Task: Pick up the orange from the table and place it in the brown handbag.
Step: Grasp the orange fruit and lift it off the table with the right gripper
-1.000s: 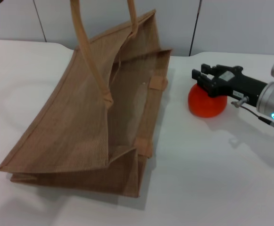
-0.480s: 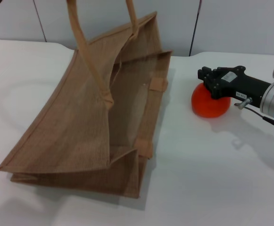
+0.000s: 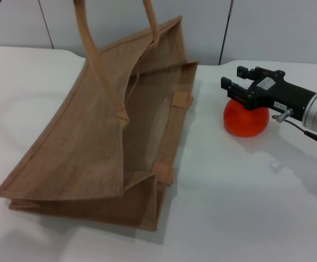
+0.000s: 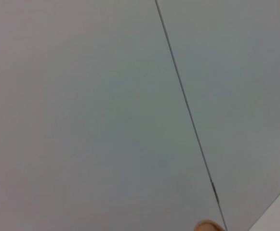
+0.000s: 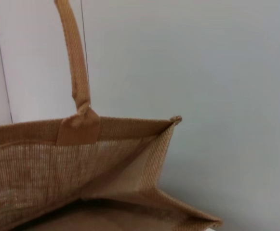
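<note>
The orange (image 3: 246, 121) sits on the white table (image 3: 245, 207), to the right of the brown handbag (image 3: 93, 142). The handbag stands tilted with its mouth open toward the orange. Its two handles (image 3: 87, 43) rise out of the top of the head view. My right gripper (image 3: 234, 79) reaches in from the right, just above and behind the orange's top, with its fingers spread and nothing between them. The right wrist view shows the handbag's open mouth (image 5: 106, 159) and one handle (image 5: 74, 62). My left gripper is out of view; its wrist view shows only the wall.
Grey wall panels (image 3: 267, 27) stand behind the table's far edge. White tabletop stretches in front of the orange and to the left of the handbag. A small tan tip (image 4: 207, 225) shows at the edge of the left wrist view.
The orange has shifted slightly right. The right gripper's fingers closed together above it half a second ago and are spread again now. The handbag's handles leaned a little left.
</note>
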Motion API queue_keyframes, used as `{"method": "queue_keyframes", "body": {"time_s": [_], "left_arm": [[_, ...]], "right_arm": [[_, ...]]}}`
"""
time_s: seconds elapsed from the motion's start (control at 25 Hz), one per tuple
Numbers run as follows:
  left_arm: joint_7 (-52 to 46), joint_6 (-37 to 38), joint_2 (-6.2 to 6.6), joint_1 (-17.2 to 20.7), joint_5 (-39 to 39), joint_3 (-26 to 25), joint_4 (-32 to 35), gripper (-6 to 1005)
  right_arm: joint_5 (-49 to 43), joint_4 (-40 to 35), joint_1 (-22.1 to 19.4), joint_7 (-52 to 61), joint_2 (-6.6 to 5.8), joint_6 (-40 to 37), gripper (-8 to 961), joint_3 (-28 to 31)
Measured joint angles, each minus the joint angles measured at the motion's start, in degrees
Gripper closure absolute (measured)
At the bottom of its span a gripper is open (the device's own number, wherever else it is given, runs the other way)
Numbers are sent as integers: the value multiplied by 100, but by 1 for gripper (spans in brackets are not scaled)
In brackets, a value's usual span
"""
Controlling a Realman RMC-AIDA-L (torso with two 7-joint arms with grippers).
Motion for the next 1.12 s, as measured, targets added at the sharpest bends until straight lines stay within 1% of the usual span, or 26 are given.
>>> {"method": "queue_keyframes", "body": {"time_s": [0.12, 0.28, 0.44, 0.52, 0.64, 0.92, 1.04, 1.12], "left_arm": [[0, 0, 0, 0, 52, 0, -3, 873], [0, 2, 0, 0, 60, 0, -8, 873], [0, 28, -3, 5, 63, 0, -9, 873], [0, 32, -7, 5, 64, 0, -10, 873], [-6, 33, -9, -2, 64, 0, -17, 873], [-23, 40, -9, -51, 64, 0, -61, 873], [-22, 43, -9, -80, 64, 0, -75, 873], [-22, 43, -9, -86, 64, 4, -83, 873]], "right_arm": [[-30, 3, 0, 78, -35, 5, 466, 0], [-42, -30, -14, 160, -130, 5, 349, 0], [-43, -49, -123, 275, -229, -25, 233, 0], [-43, -53, -178, 327, -255, -25, 166, -1], [-47, -68, -244, 366, -260, -38, 65, -12], [-49, -411, -151, 374, -225, -44, 66, -44], [-50, -502, -97, 370, -174, -67, 67, -48], [-49, -532, -66, 367, -120, -166, 67, -52]]}}
